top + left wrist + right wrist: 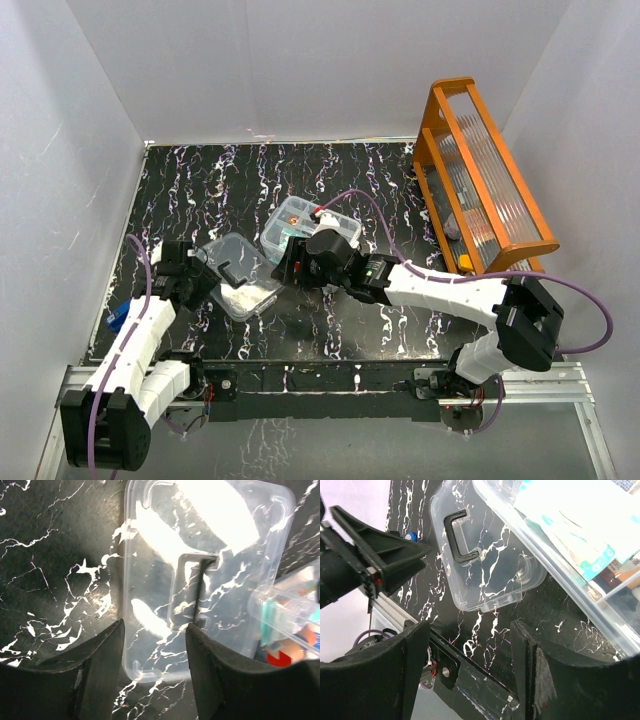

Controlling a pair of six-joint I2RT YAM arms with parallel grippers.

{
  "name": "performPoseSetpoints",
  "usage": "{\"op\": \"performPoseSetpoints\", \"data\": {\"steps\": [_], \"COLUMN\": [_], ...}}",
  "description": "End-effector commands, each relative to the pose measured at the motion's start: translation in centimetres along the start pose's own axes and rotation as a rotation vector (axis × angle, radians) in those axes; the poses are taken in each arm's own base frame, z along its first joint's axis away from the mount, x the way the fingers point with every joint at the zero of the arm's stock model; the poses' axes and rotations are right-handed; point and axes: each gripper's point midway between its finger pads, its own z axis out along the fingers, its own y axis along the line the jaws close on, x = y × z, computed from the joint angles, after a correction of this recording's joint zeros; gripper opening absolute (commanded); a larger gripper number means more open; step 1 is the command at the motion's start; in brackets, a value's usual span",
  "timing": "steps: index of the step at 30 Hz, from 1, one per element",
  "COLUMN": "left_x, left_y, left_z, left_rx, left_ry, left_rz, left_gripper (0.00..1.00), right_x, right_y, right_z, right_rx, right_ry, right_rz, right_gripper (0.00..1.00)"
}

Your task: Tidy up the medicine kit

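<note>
Lid (165,555) of the medicine kit is laid flat on the table (50,555), just beside the open, filled box (290,215). Lidding is judged the step in hand. The left fingers (95,675), spread and empty, are held above its near edge, short of the black handle, so a pinch on that handle is called for. The right fingers (395,670), likewise parted and empty, are hung by the box. Only the top view shows the orange rack (490,170).

— What sort of place is this?
— A robot test booth, like in a lab. White walls (70,150) stand around my black table (200,190). My left arm (130,345) and right arm (440,290) are bolted to a metal rail (570,378), with purple cables (360,193).
</note>
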Motion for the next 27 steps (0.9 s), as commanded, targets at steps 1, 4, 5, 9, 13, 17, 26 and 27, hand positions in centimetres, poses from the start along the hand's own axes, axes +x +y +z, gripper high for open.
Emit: {"op": "performPoseSetpoints", "data": {"steps": [1, 4, 5, 9, 13, 17, 26, 27], "left_x": [-1.4, -1.8, -1.9, -1.5, -0.7, -0.5, 0.4, 0.4], "left_y": [-1.1, -1.3, -1.3, -1.2, -0.8, -0.7, -1.2, -1.1], "left_z": [-2.3, -3.3, -3.4, -2.8, -1.2, 0.3, 2.9, 3.1], "left_rx": [0.037, 0.051, 0.055, 0.045, -0.018, -0.050, -0.053, -0.061], "left_ry": [-0.044, -0.059, -0.063, -0.046, 0.026, 0.055, 0.124, 0.124], "left_rz": [-0.035, -0.043, -0.044, -0.018, 0.036, 0.079, 0.131, 0.129], "left_gripper": [0.48, 0.48, 0.48, 0.57, 0.68, 0.76, 0.79, 0.78], "right_x": [-1.9, -1.8, -1.9, -1.5, -0.3, 0.3, 1.1, 1.1], "right_y": [2.3, 2.5, 2.5, 1.6, 0.3, -0.8, -1.3, -1.4], "right_z": [-0.2, -0.1, 0.0, 0.9, 2.6, 4.0, 5.7, 5.9], "right_rx": [-0.075, -0.086, -0.083, -0.049, 0.055, 0.155, 0.201, 0.204], "right_ry": [-0.081, -0.080, -0.083, -0.083, -0.081, -0.104, -0.108, -0.108], "right_rz": [0.087, 0.114, 0.126, 0.128, 0.052, -0.011, -0.084, -0.088], "right_gripper": [0.65, 0.69, 0.70, 0.70, 0.68, 0.66, 0.65, 0.64]}}
